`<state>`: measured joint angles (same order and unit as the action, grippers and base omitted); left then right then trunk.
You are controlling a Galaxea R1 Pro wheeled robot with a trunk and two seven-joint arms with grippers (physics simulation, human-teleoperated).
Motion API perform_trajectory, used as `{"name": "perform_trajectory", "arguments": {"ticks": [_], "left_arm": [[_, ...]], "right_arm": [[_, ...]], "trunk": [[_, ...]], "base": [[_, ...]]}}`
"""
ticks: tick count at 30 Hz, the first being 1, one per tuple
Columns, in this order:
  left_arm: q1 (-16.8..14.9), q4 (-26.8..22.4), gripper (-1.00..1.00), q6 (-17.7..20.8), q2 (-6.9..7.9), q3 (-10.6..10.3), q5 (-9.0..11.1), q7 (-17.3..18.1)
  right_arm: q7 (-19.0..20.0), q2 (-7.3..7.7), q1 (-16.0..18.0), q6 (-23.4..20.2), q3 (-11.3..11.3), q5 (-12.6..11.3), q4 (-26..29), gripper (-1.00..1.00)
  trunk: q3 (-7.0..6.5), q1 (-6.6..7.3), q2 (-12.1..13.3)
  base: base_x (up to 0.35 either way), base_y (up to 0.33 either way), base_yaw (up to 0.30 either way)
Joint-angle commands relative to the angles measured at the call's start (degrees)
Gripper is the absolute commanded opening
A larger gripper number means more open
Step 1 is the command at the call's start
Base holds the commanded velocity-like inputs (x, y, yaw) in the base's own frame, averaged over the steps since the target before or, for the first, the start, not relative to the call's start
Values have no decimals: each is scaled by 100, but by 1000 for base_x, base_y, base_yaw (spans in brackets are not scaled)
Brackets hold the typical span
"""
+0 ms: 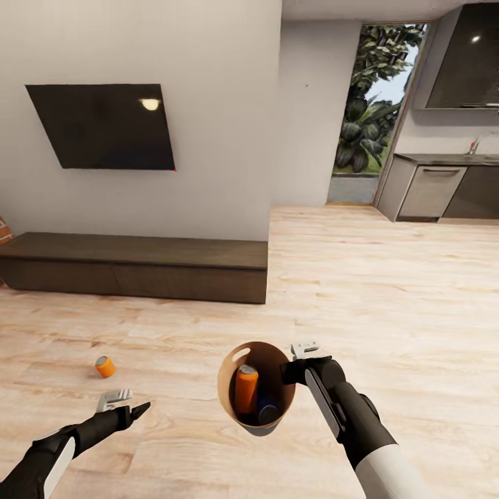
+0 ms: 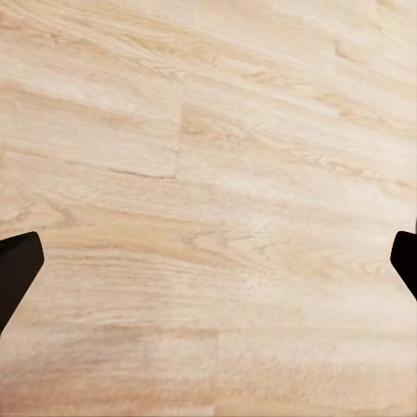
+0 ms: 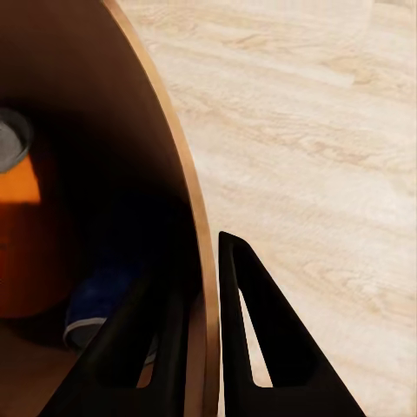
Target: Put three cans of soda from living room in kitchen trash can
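My right gripper (image 1: 287, 374) is shut on the rim of the trash can (image 1: 276, 362), holding it tilted above the floor. In the right wrist view one finger (image 3: 252, 330) lies outside the brown wall (image 3: 104, 130) and the other inside. An orange soda can (image 1: 245, 389) stands inside the bin, seen close as the can (image 3: 22, 234). A second soda can (image 1: 105, 366) lies on the wood floor, just beyond my left gripper (image 1: 128, 405), which is open and empty over bare floor (image 2: 208, 269). The third can is in the bin too.
A blue object (image 1: 267, 414) lies at the bin's bottom. The black television (image 1: 104, 127) hangs above the long low cabinet (image 1: 132, 267) ahead on the left. The kitchen counter (image 1: 443, 159) with tap and dark wall cabinets (image 1: 464, 59) stands far right, past a glazed doorway (image 1: 374, 111).
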<state>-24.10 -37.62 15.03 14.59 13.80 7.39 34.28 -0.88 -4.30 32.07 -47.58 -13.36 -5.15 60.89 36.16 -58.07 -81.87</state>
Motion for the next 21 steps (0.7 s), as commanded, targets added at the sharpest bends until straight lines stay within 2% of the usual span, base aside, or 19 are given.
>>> {"name": "perform_trajectory", "arguments": {"ticks": [1,21], "left_arm": [[0,0,100,0,0,0,0,0],[2,0,100,0,0,0,0,0]], "right_arm": [[27,-1,1,3,0,-82,2,-100],[27,-1,1,3,0,-82,2,-100]], "trunk": [[-10,0,0],[-199,0,0]], "base": [[0,0,0],[0,0,0]]}}
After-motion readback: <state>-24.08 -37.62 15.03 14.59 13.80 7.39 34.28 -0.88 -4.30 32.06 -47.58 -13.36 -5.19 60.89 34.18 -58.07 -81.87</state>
